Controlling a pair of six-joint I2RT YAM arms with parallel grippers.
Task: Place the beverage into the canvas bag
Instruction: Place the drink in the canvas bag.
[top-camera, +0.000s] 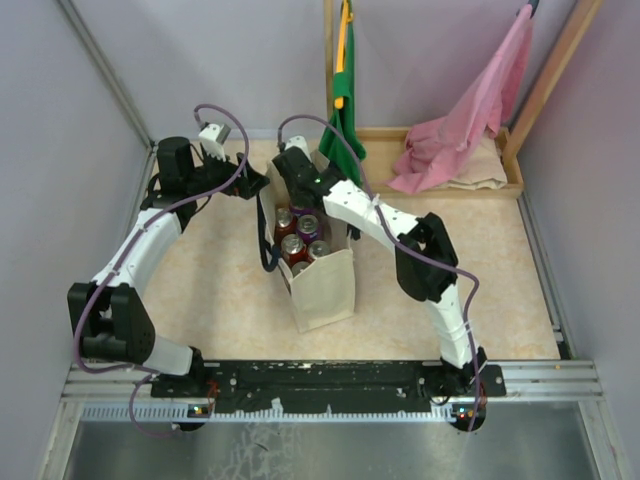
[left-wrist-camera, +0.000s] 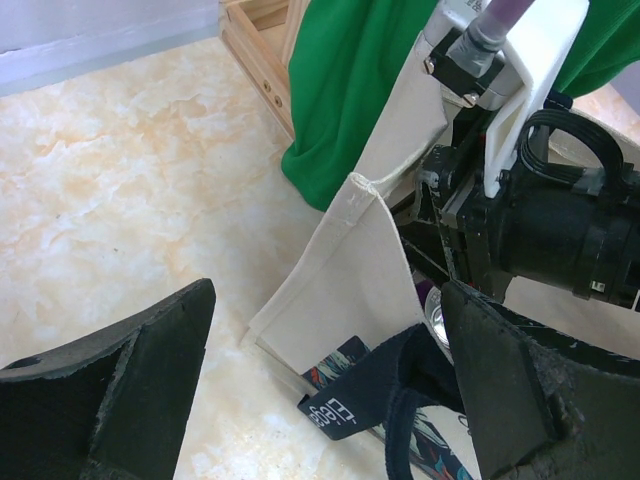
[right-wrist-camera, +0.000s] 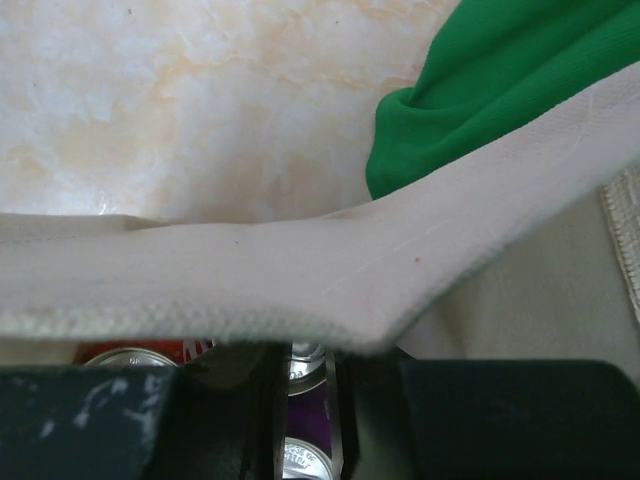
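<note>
The cream canvas bag (top-camera: 325, 290) stands upright mid-table with several beverage cans (top-camera: 298, 238) inside, their tops showing. My right gripper (top-camera: 288, 192) reaches down into the bag's far end. In the right wrist view the bag's rim (right-wrist-camera: 250, 270) hides its fingertips, and the jaws stand almost together with only a thin slit. A purple can (right-wrist-camera: 308, 405) shows through that slit. My left gripper (top-camera: 253, 186) is wide open beside the bag's left far corner. Its fingers (left-wrist-camera: 110, 390) straddle the bag wall (left-wrist-camera: 350, 270) and a navy strap handle (left-wrist-camera: 400, 400) without touching them.
A green cloth bag (top-camera: 343, 110) hangs just behind the canvas bag, close to both wrists. A pink cloth (top-camera: 450, 130) drapes into a low wooden tray (top-camera: 515, 165) at the back right. Grey walls close in on the left, the back and the right.
</note>
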